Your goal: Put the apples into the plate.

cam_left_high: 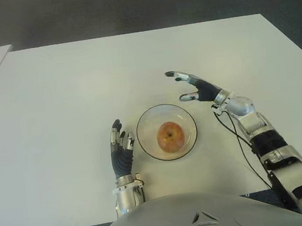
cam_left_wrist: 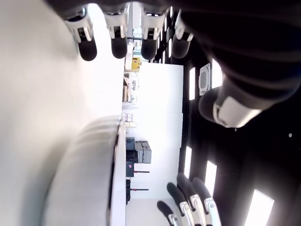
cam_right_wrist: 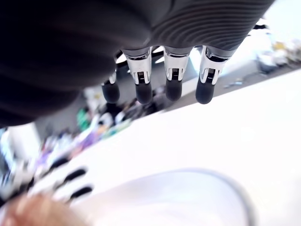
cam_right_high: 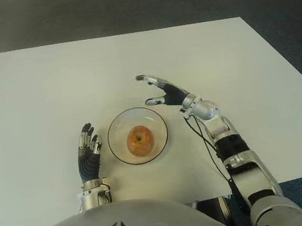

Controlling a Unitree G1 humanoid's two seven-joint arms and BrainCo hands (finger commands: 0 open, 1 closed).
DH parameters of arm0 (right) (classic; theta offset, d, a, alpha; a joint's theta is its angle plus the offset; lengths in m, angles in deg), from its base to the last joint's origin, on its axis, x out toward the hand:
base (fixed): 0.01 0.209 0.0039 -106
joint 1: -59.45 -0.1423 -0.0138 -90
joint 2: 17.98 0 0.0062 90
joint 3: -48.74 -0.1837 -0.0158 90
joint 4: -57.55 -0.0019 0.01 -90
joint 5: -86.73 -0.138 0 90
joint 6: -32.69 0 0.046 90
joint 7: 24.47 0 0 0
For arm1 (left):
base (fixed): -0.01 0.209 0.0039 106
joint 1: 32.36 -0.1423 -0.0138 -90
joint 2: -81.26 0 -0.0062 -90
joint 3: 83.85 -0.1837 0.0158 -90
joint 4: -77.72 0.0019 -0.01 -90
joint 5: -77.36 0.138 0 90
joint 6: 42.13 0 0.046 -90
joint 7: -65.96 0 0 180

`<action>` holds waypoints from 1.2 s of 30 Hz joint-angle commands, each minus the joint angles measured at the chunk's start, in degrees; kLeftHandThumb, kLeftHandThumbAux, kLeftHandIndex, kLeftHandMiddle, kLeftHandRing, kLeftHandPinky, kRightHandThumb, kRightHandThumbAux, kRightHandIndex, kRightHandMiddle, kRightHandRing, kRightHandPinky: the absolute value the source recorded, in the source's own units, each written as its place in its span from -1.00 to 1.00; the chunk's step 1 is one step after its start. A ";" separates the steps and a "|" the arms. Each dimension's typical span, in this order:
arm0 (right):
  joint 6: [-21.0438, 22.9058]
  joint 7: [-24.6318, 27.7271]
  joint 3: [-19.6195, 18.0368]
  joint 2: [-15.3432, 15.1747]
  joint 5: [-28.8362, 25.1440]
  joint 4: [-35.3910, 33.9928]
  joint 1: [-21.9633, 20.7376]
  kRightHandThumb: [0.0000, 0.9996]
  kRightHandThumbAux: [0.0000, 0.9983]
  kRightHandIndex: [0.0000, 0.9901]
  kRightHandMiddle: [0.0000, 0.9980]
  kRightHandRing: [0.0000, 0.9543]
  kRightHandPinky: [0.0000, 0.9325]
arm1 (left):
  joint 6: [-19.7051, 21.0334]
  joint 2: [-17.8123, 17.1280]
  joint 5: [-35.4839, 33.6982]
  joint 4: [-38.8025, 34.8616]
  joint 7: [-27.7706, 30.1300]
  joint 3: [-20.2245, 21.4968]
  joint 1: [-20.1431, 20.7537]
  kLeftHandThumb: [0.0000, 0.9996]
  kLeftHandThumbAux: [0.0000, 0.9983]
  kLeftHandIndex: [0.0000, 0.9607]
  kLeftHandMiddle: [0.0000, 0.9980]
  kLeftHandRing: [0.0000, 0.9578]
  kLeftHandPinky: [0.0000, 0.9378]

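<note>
Apple (cam_left_high: 170,136): sits in the middle of the glass plate (cam_left_high: 150,146), so from these views the placing looks done (no other apple shows on the tabletop (cam_left_high: 57,102)).
Right hand (cam_left_high: 196,88): just beyond the plate's far right rim, fingers (cam_right_wrist: 171,84) spread and holding nothing, seemingly clear of the fruit.
Left hand (cam_left_high: 121,149): just left of the plate, fingers extended, empty, idle.
</note>
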 commanded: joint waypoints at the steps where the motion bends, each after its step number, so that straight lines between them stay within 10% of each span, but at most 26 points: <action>1: 5.68 3.89 -5.70 3.01 -12.81 2.39 4.56 -0.77 -0.49 -1.00 -1.00 -1.00 -0.99 | -0.54 3.60 0.23 2.42 -0.78 -0.10 -0.37 -0.90 0.06 -1.00 -1.00 -1.00 -0.99; 4: 6.76 5.28 -8.32 4.39 -17.76 4.41 6.47 -0.76 -0.47 -1.00 -1.00 -1.00 -0.94 | -1.25 3.22 0.47 2.83 -0.81 0.28 -0.38 -0.91 0.08 -1.00 -1.00 -1.00 -0.99; 8: 19.43 7.59 -14.94 7.53 -31.54 -2.46 14.76 -0.71 -0.24 -0.95 -1.00 -1.00 -0.98 | -2.03 1.53 1.23 1.56 -0.48 0.99 -2.01 -0.91 0.09 -0.99 -1.00 -1.00 -1.00; 16: 26.07 5.94 -18.62 9.28 -33.63 -7.36 18.44 -0.68 -0.11 -0.92 -0.99 -1.00 -1.00 | -4.69 0.12 1.88 2.44 0.30 1.98 -2.36 -0.93 0.04 -0.99 -1.00 -1.00 -1.00; 36: 22.26 6.70 -25.28 12.52 -32.83 -1.66 24.96 -0.69 -0.09 -0.84 -0.88 -0.98 -0.94 | -8.44 -1.53 0.15 4.84 4.37 6.06 -3.21 -0.92 0.00 -1.00 -1.00 -1.00 -1.00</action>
